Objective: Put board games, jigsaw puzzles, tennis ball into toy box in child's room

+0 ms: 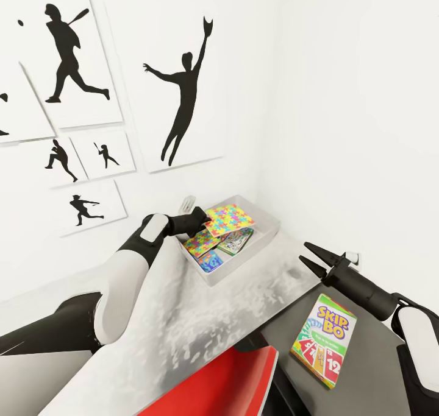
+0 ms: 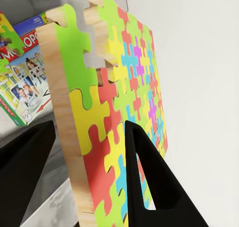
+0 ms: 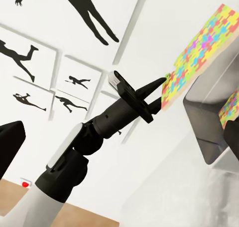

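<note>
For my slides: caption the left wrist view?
Left gripper holding a jigsaw puzzle edge-on above the toy box.

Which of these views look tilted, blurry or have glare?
Head view: tilted, walls and table slant; sharp, no glare. Left wrist view: jigsaw puzzle close up and crisp, its far end shrinking away. Right wrist view: tilted, posters slant; even light, soft shadows.
</note>
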Controlling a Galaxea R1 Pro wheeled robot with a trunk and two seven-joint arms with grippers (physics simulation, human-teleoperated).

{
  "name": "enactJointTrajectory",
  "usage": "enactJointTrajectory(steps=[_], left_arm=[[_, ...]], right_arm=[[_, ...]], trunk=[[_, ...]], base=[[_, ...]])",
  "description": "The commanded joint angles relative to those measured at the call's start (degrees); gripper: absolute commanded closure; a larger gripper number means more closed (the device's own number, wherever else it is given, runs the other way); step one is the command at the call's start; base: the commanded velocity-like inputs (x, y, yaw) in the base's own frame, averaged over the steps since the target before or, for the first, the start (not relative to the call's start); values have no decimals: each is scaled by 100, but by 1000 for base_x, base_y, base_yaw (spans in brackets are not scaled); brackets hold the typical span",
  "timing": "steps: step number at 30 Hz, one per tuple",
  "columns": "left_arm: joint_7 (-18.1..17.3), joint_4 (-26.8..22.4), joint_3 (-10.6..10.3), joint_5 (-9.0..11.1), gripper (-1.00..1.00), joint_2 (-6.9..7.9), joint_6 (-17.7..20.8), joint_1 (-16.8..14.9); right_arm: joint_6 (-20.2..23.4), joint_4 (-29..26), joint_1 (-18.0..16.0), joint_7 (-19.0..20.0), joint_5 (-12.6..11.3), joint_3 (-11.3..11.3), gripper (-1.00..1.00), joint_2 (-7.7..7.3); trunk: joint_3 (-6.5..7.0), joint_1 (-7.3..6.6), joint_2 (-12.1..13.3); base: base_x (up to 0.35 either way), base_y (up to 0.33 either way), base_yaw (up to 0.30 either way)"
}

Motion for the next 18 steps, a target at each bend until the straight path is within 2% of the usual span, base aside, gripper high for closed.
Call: enactJointTrajectory(steps=[1,9,15,18], left_arm=[[-16,-1,48,-30,100,-6,34,-6],[1,-1,46,-30,100,-6,52,-107],[26,-1,48,-30,100,-6,18,-153],[198,2,48,-26,100,-6,-8,-156]], right_arm=[[24,0,-6,45,42,-8,-100,0],[24,0,-4,54,46,-13,-100,-4],[24,5,-4,57,39,-147,-100,-6],[24,8,-4,57,38,-169,-100,-8]], trunk=[[-11,3,-12],[-11,3,-12],[-11,3,-12],[-11,3,-12]], base=[[0,0,0],[0,0,0],[0,0,0],[0,0,0]])
